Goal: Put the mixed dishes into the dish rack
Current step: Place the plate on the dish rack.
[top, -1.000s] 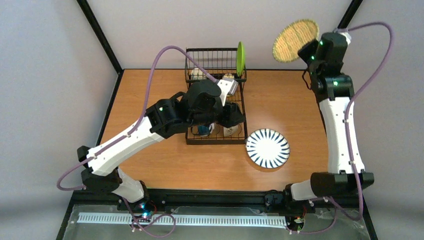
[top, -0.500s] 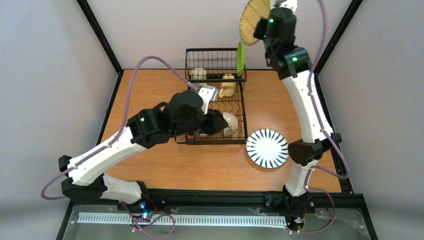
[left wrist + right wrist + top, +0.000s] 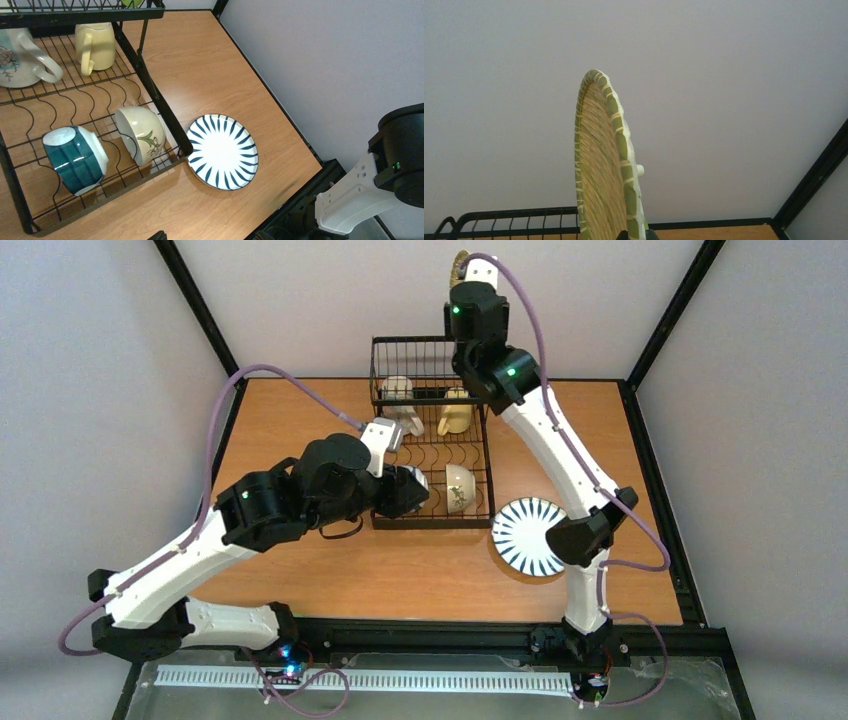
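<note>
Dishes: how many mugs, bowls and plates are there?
Mugs: 2 (white mug, cream-yellow mug)
Bowls: 2 (teal-and-white bowl, cream bowl)
Plates: 3 (striped plate, woven plate, green plate, only its edge showing)
Total: 7

An orange-brown wooden table (image 3: 400,575) spreads below the jaws; plain pale grey walls (image 3: 100,340) rise beyond them, black frame posts (image 3: 192,300) at the corners.
</note>
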`<action>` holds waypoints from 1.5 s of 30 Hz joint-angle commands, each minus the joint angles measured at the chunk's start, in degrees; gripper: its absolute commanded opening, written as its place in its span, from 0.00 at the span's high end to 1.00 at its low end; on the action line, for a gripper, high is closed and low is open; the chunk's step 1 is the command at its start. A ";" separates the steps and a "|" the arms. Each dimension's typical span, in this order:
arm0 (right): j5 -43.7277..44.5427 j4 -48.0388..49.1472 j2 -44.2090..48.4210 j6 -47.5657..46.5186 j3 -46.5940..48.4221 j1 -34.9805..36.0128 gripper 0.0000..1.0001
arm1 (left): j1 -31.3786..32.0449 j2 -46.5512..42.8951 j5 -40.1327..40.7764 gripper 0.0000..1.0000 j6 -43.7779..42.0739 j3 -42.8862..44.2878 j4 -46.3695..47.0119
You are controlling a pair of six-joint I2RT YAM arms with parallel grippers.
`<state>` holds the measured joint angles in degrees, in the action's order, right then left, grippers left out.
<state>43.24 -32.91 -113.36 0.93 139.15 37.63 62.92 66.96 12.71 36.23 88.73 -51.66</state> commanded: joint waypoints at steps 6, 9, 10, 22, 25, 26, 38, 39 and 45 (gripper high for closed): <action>12.14 9.38 -4.03 -10.82 2.09 3.72 0.98 | 0.61 -3.51 1.44 0.00 0.39 -1.59 -2.87; 13.58 9.89 -5.00 -11.66 2.06 3.77 0.98 | 0.59 -3.88 1.44 0.00 -0.04 -1.86 -3.15; 13.99 10.02 -5.33 -12.02 2.06 3.77 0.98 | 0.58 -4.01 1.48 0.00 -0.14 -1.89 -3.26; 15.30 6.86 -8.21 -9.27 1.94 3.06 0.98 | 0.54 -4.38 2.47 0.00 -1.63 -1.85 -3.89; 15.13 4.65 -8.35 -7.25 1.56 2.58 0.98 | 0.59 -4.38 2.58 0.00 -1.83 -1.85 -3.97; 15.05 4.28 -8.37 -6.73 1.32 2.50 0.98 | 0.55 -4.38 2.63 0.00 -1.86 -1.88 -4.00; 14.27 1.63 -7.91 -2.49 -2.31 1.38 0.98 | 0.60 -4.37 3.02 0.00 -2.55 -2.22 -3.89; 14.20 1.43 -7.93 -2.04 -2.58 1.33 0.98 | 0.55 -4.38 3.02 0.00 -2.56 -2.31 -3.95; 13.76 0.83 -8.08 0.13 -4.24 0.74 0.98 | 0.59 -4.49 3.37 0.00 -2.89 -2.46 -3.98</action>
<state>56.38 -32.32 -121.25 -1.85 135.46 39.03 62.92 63.42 14.92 34.70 86.32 -54.06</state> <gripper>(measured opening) 0.078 0.997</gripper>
